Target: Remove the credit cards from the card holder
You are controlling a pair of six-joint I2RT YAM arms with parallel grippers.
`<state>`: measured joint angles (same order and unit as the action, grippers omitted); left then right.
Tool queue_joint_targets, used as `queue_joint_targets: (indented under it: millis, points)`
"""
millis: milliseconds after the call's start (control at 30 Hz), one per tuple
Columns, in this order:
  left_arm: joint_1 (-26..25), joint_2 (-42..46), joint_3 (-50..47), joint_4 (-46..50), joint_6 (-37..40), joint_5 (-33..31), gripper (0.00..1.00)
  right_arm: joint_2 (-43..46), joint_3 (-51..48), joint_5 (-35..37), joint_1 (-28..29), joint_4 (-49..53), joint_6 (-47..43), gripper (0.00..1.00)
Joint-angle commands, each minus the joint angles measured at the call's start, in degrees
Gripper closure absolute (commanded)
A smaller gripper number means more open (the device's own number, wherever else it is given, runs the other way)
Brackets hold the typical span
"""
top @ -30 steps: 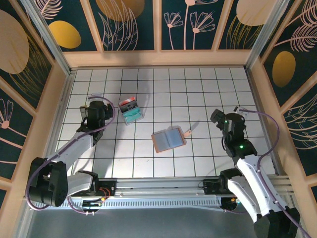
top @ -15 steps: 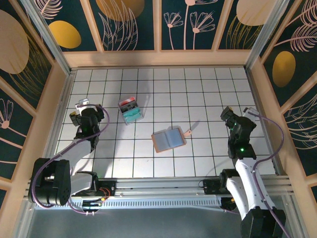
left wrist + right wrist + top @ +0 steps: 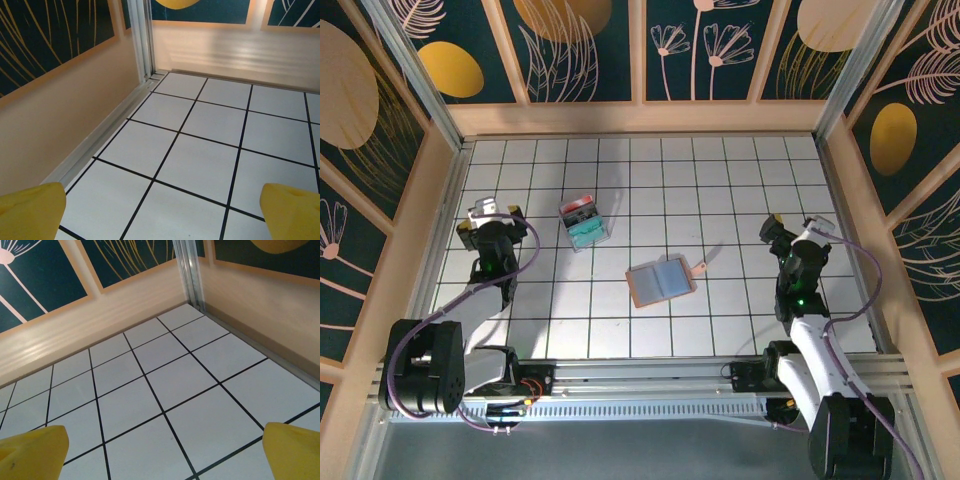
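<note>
Shows the card holder (image 3: pixel 661 281) lying open and flat on the white gridded table (image 3: pixel 720 180), grey-blue inner side up, with a tan edge around it and a small tab at its right side. Cannot tell single credit cards apart in its pockets from above. Has a clear plastic box (image 3: pixel 584 223) with teal and red contents up and to the left of the card holder, apart from it. Puts the left gripper (image 3: pixel 492 222) well to the left of the card holder, beyond the box, and the right gripper (image 3: pixel 790 232) well to its right. Shows yellow fingertips (image 3: pixel 32 205) spread wide in the left wrist view, bare tiles between them, nothing pinched. Shows the same in the right wrist view (image 3: pixel 32 447).
</note>
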<state>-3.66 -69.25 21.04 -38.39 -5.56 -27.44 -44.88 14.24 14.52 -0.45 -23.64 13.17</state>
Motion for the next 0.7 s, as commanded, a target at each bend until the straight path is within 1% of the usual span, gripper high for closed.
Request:
queue_joint_targets:
  millis: [0,233,333,433,500,567,667]
  points:
    - [1.06,0.70,-0.58,-4.00,0.06,1.15,0.01,-1.39,-1.00,-0.90,-0.41,-7.78,-3.39,0.01]
    - [6.08,2.92,-2.23,-6.01,-2.70,4.63,0.01,-3.96,-3.01,-2.81,-0.36,-13.06,-4.27,0.01]
    - [6.38,2.88,-2.58,-7.52,-2.66,5.93,0.01,-4.53,-3.60,-3.49,-0.39,-13.76,-4.12,0.01]
    - [6.34,1.35,-2.68,-8.95,-3.56,9.55,0.01,-4.23,-3.57,-3.36,-0.38,-13.35,-4.18,0.01]
    - [6.39,0.11,-3.59,-11.43,-3.86,12.59,0.01,-3.56,-3.86,-3.10,-0.43,-13.24,-4.21,0.01]
    - [6.39,-0.93,-5.41,-16.04,-3.29,16.41,0.01,-2.54,-4.10,-2.69,-0.41,-13.13,-4.38,0.01]
    - [6.43,-2.01,-8.62,-23.28,-1.86,18.58,0.01,-1.38,-4.33,-2.16,-0.44,-12.55,-4.57,0.01]
